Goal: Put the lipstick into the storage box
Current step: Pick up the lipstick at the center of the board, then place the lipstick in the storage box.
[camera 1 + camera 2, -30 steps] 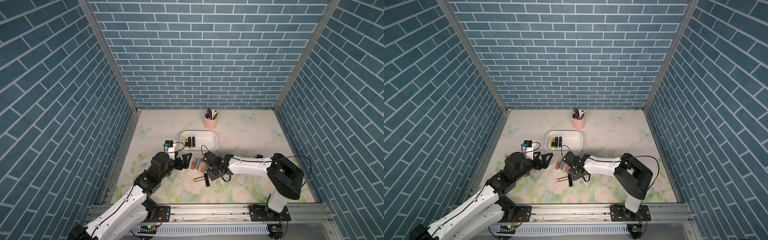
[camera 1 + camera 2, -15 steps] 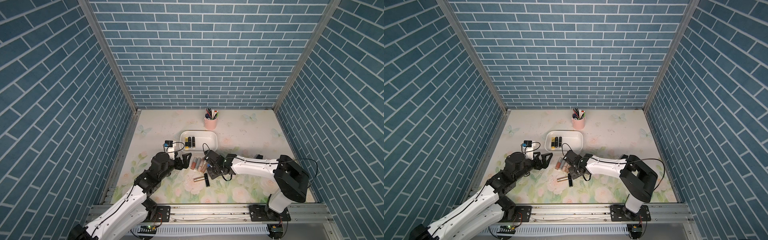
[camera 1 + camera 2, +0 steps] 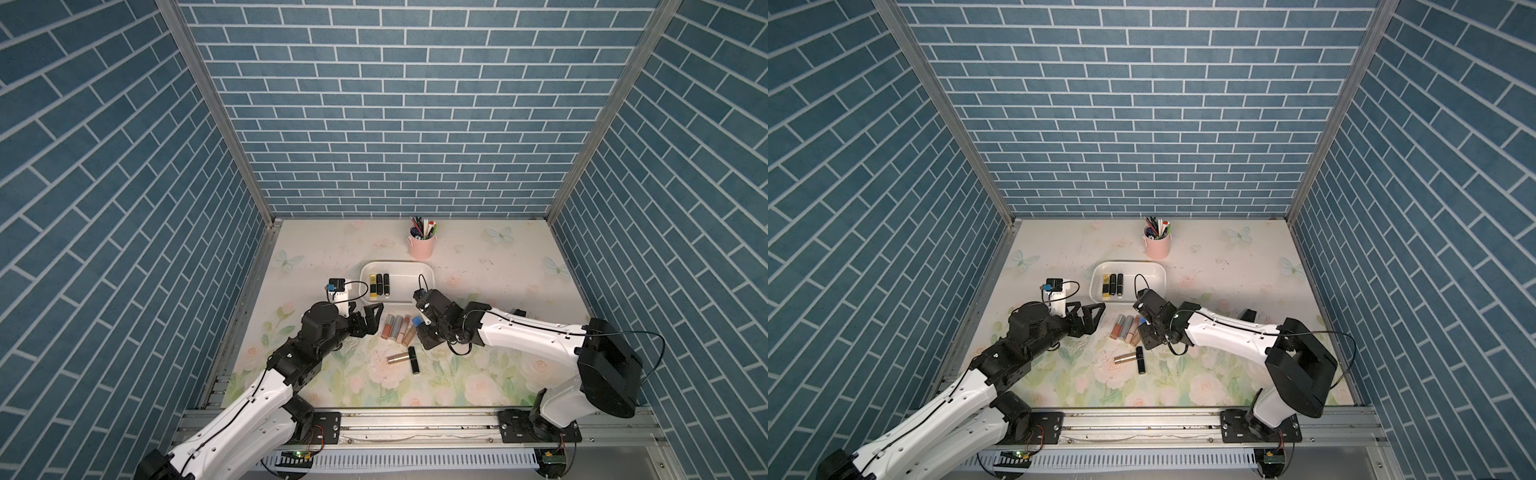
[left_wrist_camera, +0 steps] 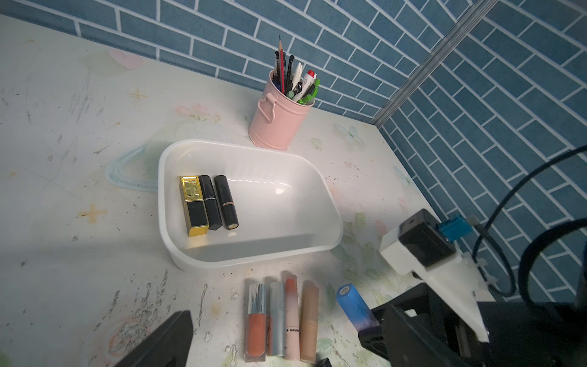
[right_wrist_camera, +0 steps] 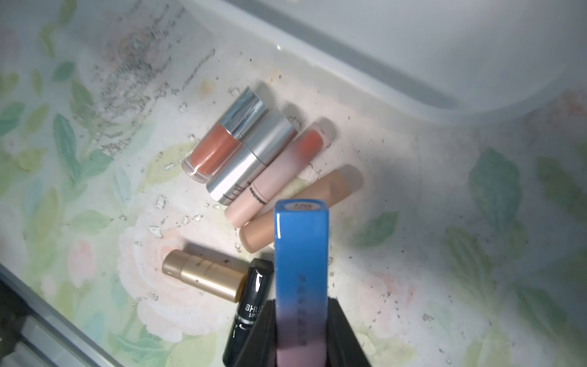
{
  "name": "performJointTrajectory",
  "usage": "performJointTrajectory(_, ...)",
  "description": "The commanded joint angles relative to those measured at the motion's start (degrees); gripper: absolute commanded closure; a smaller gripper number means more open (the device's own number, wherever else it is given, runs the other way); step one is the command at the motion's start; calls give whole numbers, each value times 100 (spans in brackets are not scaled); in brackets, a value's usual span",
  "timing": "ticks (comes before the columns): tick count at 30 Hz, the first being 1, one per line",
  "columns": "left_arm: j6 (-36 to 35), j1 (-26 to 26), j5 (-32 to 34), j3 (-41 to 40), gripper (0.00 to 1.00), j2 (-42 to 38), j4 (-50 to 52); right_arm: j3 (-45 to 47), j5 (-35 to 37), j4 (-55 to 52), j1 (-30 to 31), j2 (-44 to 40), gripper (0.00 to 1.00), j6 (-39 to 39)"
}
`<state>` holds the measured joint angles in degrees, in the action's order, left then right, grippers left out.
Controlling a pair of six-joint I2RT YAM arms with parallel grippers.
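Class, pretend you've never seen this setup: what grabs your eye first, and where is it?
The bright blue lipstick clamped in the right pincer, beside four tubes lying in a row on the floral table. Then the white storage box, three lipsticks side by side at one end, and the pink pen cup behind it.

Pink pen cup noted upright on the floral counter (pens packed inside); blue brick wall seen behind.

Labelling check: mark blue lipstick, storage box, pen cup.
blue lipstick (image 5: 301,254), right wrist view, blue side face.
storage box (image 4: 279,219), left wrist view, bare floor.
pen cup (image 4: 276,127), left wrist view, side wall.
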<state>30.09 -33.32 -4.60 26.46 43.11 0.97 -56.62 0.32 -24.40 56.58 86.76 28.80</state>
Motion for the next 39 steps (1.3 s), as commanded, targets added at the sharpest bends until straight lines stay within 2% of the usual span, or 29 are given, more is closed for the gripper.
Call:
performJointTrajectory(1, -8, -21, -55, 222, 0, 95, 47, -123, -433, 283, -272, -322, 90, 179)
performJointTrajectory(7, -99, -17, 6, 479, 0, 383, 110, -203, -1342, 879, -902, -377, 91, 274)
performJointTrajectory(16, -154, -19, 202, 641, 1, 442, 248, -1165, -2183, 1327, -1358, 496, 90, 401)
performJointTrajectory(22, -161, -18, 352, 600, 0, 289, 363, -1762, -2293, 1400, -1489, 1293, 90, 449)
performJointTrajectory(39, -193, -21, 913, 431, 0, -169, 742, -3627, -1895, 968, -1597, 3615, 90, 521)
